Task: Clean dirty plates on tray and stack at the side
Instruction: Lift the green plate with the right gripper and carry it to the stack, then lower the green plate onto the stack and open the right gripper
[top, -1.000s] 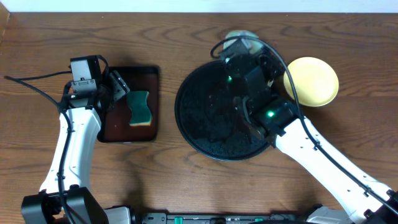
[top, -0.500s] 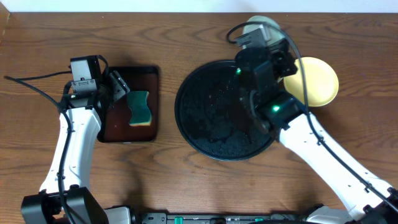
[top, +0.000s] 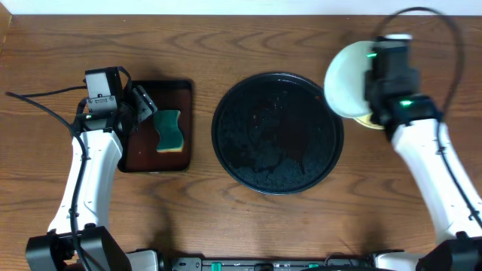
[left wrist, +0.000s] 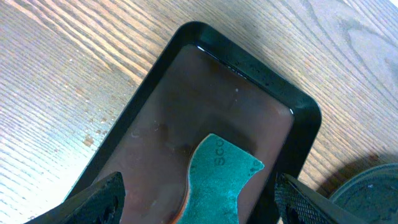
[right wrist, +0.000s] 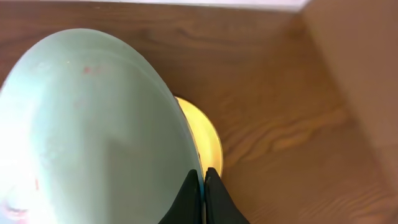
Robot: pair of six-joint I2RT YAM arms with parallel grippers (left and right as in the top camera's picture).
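- Overhead:
  - black round tray (top: 277,181) sits mid-table; its speckled floor is bare
  - pale plate (top: 346,79) is at the tray's 2 o'clock; its edge overlaps the tray's rim from this angle
  - right gripper (top: 374,77) is on the plate's 3 o'clock edge; jaws are hidden under the wrist here
  - a sliver of yellow plate (top: 367,123) shows at the pale plate's 5 o'clock, on the table (top: 226,38)
  - small brown tray (top: 177,94) lies well apart, at the black tray's 9 o'clock
  - green sponge (top: 169,129) lies in the brown tray
  - left gripper (top: 144,109) is at the sponge's 10 o'clock, over the brown tray
- Left wrist:
  - left gripper (left wrist: 198,190) has jaws spread wide; one finger (left wrist: 102,198) is at each lower corner of the frame
  - sponge (left wrist: 217,180) sits between them, teal side up; can't tell if either finger touches it
  - brown tray (left wrist: 255,71) is empty otherwise
  - black tray's rim (left wrist: 367,186) peeks in at 4 o'clock
- Right wrist:
  - right gripper (right wrist: 200,186) has jaws pinching the pale plate's (right wrist: 87,124) rim; the fingers (right wrist: 188,202) are nearly together
  - faint red specks show on the plate's face at 12 and 8 o'clock
  - yellow plate (right wrist: 204,134) lies flat on the table just behind the pinched rim, partly covered by it
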